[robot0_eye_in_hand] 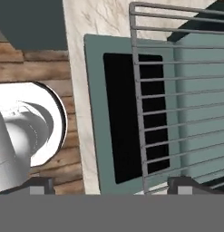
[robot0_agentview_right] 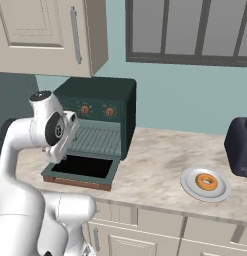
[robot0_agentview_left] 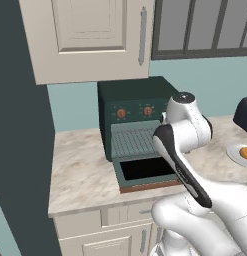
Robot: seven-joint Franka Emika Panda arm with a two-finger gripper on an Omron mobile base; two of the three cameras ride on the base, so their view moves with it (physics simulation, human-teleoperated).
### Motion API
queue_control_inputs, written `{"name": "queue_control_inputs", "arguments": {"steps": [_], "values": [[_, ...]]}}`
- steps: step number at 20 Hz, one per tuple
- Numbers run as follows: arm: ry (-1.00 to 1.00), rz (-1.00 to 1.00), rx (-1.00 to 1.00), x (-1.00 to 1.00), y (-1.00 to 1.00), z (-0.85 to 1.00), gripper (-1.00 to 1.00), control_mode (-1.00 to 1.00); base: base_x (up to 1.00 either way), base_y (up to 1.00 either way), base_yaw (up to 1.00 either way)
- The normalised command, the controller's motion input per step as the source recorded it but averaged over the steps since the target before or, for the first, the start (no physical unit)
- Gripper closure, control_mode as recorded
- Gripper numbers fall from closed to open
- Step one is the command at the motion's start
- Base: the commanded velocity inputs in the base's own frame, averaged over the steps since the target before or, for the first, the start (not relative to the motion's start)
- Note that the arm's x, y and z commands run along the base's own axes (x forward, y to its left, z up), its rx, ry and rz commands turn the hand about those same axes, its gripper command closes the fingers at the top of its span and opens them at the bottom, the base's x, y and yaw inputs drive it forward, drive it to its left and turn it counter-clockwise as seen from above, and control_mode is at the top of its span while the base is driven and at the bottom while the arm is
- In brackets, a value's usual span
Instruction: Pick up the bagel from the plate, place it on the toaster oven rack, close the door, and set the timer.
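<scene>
We stood before a pale marbled counter (robot0_agentview_right: 160, 170) running along a teal-blue wall (robot0_agentview_right: 185, 100), with cream base cabinets (robot0_agentview_right: 160, 232) below it and a cream wall cabinet (robot0_agentview_left: 90, 35) with a grey bar handle above. A dark-framed window (robot0_agentview_right: 195, 30) sat high on the wall, and in the hand view a wooden plank floor (robot0_eye_in_hand: 36, 68) showed past the counter edge.

The dark green toaster oven (robot0_agentview_left: 137, 112) stood on the counter against the wall, three orange knobs on its front. Its door (robot0_agentview_left: 147, 172) lay folded down flat, black glass facing up, copper-orange handle at the near edge. The toaster oven rack (robot0_agentview_left: 132, 140) was drawn partly out over the door and was bare. We could read no brand, label or writing on the oven, the knobs or anything else.

The bagel (robot0_agentview_right: 206, 181) lay on the plate (robot0_agentview_right: 190, 187), well apart from the oven and just in front of a dark toaster (robot0_agentview_right: 240, 147) at the counter's far end.

Our gripper (robot0_eye_in_hand: 111, 183) hovered above the open door and the rack's front edge, its fingertips (robot0_eye_in_hand: 41, 185) spread wide apart with nothing between them.
</scene>
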Motion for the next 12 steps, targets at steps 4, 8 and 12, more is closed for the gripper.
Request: {"name": "queue_control_inputs", "arguments": {"steps": [4,8,12], "values": [[0.0,-0.49,0.07,0.07,-1.0,0.0,-1.0,-1.0,0.0,0.0,0.0],[0.0,-0.5,0.01,0.28,-0.97,0.0,-1.0,-1.0,0.0,0.0,0.0],[0.0,-0.5,0.0,0.39,-0.93,0.0,-1.0,-1.0,0.0,0.0,0.0]]}}
